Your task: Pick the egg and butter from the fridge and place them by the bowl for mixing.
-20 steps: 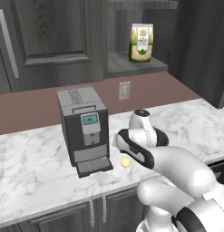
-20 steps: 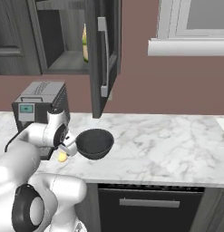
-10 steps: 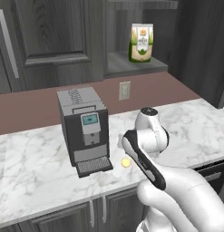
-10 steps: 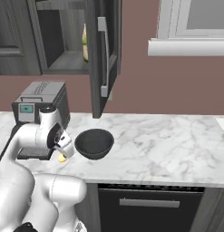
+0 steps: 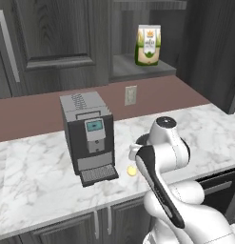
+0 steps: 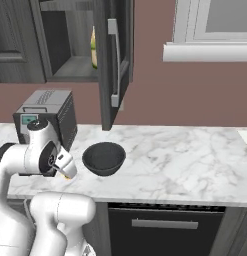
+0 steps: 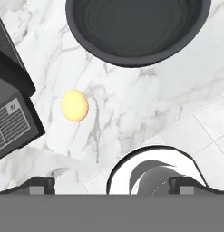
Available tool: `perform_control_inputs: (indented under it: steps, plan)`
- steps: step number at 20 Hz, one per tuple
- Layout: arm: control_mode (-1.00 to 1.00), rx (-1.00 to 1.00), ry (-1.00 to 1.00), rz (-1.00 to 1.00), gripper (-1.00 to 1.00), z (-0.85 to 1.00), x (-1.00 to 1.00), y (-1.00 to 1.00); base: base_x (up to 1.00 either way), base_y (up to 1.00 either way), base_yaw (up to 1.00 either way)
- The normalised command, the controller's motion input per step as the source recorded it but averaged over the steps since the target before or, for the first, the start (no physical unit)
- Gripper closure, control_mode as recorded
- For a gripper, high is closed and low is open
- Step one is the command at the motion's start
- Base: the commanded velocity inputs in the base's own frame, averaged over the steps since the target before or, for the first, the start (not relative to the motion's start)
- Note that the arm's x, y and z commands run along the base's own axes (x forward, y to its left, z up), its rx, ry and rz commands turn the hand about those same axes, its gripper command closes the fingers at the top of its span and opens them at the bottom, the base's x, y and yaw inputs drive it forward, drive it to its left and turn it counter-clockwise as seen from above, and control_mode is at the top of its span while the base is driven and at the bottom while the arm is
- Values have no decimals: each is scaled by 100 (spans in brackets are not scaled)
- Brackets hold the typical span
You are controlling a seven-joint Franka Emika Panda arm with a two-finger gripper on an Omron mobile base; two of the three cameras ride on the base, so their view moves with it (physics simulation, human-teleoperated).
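The small yellow-orange egg [image 7: 75, 105] looks smooth with a soft, low sheen. The round dark grey bowl [image 6: 104, 159] is plain and matt, its inside faintly grainy. The white countertop [image 5: 38, 181] reads as polished marble with grey veining. The boxy grey coffee machine [image 5: 89, 137] has a dull, plastic-like shell, a ridged dark drip grille and a glossy little blue screen. The dark cabinet doors [image 5: 52, 38] show matt wood grain. The green and white bag [image 5: 148, 45] on the shelf looks like printed paper.

A grey coffee machine [image 5: 90, 138] stands on the marble counter [image 5: 38, 181] below a bag [image 5: 148, 45].
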Motion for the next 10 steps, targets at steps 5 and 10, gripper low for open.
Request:
perform_control_inputs:
  steps: [5,10]
  plan:
    - [-100,-5,0,17,-100,38,-25,-12,0,0,0]
    - [-100,-11,2,18,-100,27,-24,-5,0,0,0]
